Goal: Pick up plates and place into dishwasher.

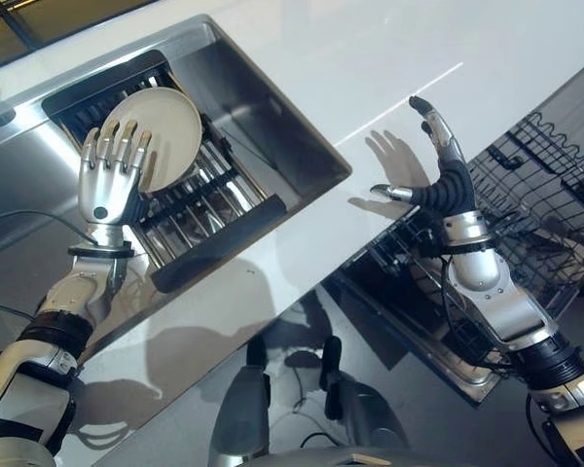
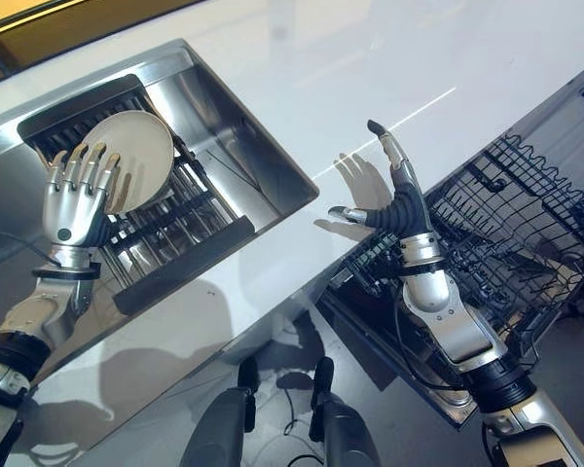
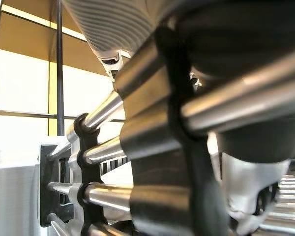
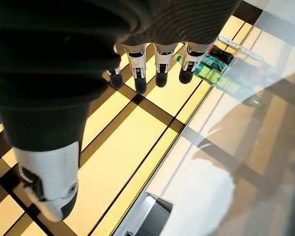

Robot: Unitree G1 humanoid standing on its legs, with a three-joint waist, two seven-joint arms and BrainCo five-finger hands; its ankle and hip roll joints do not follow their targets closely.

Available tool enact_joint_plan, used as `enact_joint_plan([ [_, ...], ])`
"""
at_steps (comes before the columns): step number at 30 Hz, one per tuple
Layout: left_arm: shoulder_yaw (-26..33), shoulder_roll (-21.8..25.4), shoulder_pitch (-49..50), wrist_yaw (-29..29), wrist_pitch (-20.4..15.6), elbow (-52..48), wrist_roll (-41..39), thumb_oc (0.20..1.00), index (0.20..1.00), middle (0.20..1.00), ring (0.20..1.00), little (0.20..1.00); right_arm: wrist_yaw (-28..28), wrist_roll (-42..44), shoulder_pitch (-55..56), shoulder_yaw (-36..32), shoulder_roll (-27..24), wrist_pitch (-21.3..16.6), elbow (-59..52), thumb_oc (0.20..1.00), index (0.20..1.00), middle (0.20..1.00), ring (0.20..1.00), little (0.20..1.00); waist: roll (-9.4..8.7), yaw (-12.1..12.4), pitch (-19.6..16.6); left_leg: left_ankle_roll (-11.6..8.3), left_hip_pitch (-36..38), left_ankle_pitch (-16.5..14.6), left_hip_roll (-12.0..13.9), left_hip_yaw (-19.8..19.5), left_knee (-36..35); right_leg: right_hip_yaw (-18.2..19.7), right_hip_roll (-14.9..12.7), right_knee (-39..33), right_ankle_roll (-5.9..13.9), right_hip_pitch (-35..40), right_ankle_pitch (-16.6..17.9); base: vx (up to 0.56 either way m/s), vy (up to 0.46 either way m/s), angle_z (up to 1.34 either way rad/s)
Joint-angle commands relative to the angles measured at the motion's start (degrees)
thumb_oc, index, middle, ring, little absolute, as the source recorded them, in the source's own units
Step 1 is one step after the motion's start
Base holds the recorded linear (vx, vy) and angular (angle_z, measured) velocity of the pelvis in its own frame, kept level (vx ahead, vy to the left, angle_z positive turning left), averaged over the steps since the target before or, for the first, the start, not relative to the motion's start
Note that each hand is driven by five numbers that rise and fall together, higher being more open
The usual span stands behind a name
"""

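Observation:
A cream round plate (image 1: 170, 131) lies nearly flat on the dark dish rack (image 1: 209, 199) inside the steel sink (image 1: 273, 107). My left hand (image 1: 107, 175) is at the plate's left side, back toward the camera, its straight spread fingers (image 2: 83, 165) lying over the plate's face and rim. My right hand (image 1: 446, 185) hovers open above the counter's edge, fingers straight and thumb out, holding nothing. In the right wrist view its fingers (image 4: 157, 61) are also straight. The dishwasher's black wire rack (image 1: 550, 185) lies just right of that hand.
A white counter (image 1: 370, 68) runs between the sink and the pulled-out dishwasher rack (image 2: 511, 224). The sink's steel walls enclose the dish rack on all sides. The dishwasher's open door (image 1: 438, 341) lies below the counter edge.

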Motion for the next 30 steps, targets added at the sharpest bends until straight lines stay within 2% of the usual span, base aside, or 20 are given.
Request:
enact_joint_plan([
  [1, 1.4, -11.3, -7.0, 2.5, 2.5, 5.5, -3.1, 1.000, 1.000, 1.000, 1.000, 1.000, -1.0, -1.6, -9.2, -3.0, 1.8, -1.0, -6.0, 1.000, 1.000, 1.000, 1.000, 1.000, -6.92, -0.9, 9.6, 1.78, -0.9, 0.7, -1.1, 1.0, -2.2, 2.0, -2.0, 9.0, 3.50, -0.8, -3.1, -0.02, 0.082, -0.08],
  [4, 1.9, -12.0, -7.2, 4.2, 3.1, 6.1, -3.7, 1.000, 1.000, 1.000, 1.000, 1.000, -0.5, -1.9, -9.4, -3.2, 1.8, -1.1, -5.9, 1.000, 1.000, 1.000, 1.000, 1.000, -6.62, -1.1, 9.9, 1.88, -0.8, 0.7, -1.4, 1.1, -2.3, 2.0, -2.2, 9.6, 3.32, -1.4, -3.3, -0.01, 0.071, -0.09],
  [10, 4.7, -13.7, -8.9, 10.7, 9.3, 9.5, -5.9, 1.000, 1.000, 1.000, 1.000, 1.000, 1.4, -3.2, -11.2, -3.3, 2.8, -0.4, -5.0, 1.000, 1.000, 1.000, 1.000, 1.000, -5.71, -1.4, 10.5, 1.94, -1.5, 0.8, -1.9, 1.2, -2.1, 2.3, -2.1, 11.3, 2.65, -3.4, -3.9, -0.01, 0.063, -0.03],
  [11, 5.0, -13.6, -9.7, 11.1, 10.0, 10.4, -6.4, 0.944, 0.944, 0.944, 0.944, 0.944, 1.5, -3.2, -11.8, -3.1, 2.9, -0.3, -4.6, 1.000, 1.000, 1.000, 1.000, 1.000, -5.70, -1.5, 10.6, 1.94, -1.6, 0.8, -1.9, 1.2, -2.0, 2.3, -2.1, 11.5, 2.55, -3.6, -4.0, 0.00, 0.000, 0.00],
  [16, 5.9, -12.4, -13.5, 13.1, 12.7, 13.4, -7.3, 0.940, 0.940, 0.940, 0.940, 0.940, 1.3, -3.2, -13.9, -2.3, 3.5, 1.0, -3.9, 1.000, 1.000, 1.000, 1.000, 1.000, -6.00, -1.5, 11.0, 1.97, -2.2, 0.7, -1.8, 0.9, -1.5, 2.3, -2.0, 12.6, 2.30, -4.6, -4.3, 0.01, -0.009, 0.06],
  [19, 6.2, -11.9, -15.3, 12.9, 12.4, 15.0, -8.1, 0.705, 0.705, 0.705, 0.705, 0.705, 0.9, -3.5, -14.4, -1.8, 4.1, 1.5, -3.6, 1.000, 1.000, 1.000, 1.000, 1.000, -6.18, -1.5, 11.0, 2.05, -2.3, 0.6, -1.8, 0.7, -1.4, 2.2, -1.9, 12.9, 2.15, -4.9, -4.3, 0.02, -0.016, 0.06],
  [22, 5.8, -11.6, -16.5, 11.8, 10.8, 16.5, -8.4, 0.379, 0.379, 0.379, 0.379, 0.379, 0.8, -3.6, -14.9, -1.5, 4.2, 1.6, -3.3, 1.000, 1.000, 1.000, 1.000, 1.000, -6.12, -1.7, 11.0, 2.13, -2.6, 0.4, -1.9, 0.6, -1.1, 2.4, -1.8, 13.3, 2.04, -5.4, -4.3, 0.01, 0.004, -0.01],
  [23, 5.6, -11.7, -16.7, 11.4, 10.1, 16.7, -8.6, 0.200, 0.200, 0.200, 0.200, 0.200, 0.8, -3.5, -15.1, -1.5, 4.2, 1.6, -3.3, 1.000, 1.000, 1.000, 1.000, 1.000, -6.01, -1.8, 11.0, 2.17, -2.6, 0.4, -1.9, 0.5, -1.2, 2.5, -1.8, 13.4, 2.01, -5.6, -4.3, 0.01, 0.015, -0.04],
  [30, 3.8, -13.4, -16.6, 8.8, 5.8, 16.7, -8.2, 0.200, 0.200, 0.200, 0.200, 0.200, 1.0, -3.9, -16.1, -1.0, 3.8, 1.9, -3.3, 1.000, 1.000, 1.000, 1.000, 1.000, -5.25, -2.1, 11.8, 2.45, -3.3, 0.2, -2.3, 0.4, -0.7, 3.2, -1.6, 13.9, 1.83, -6.9, -4.2, 0.00, 0.041, -0.10],
])
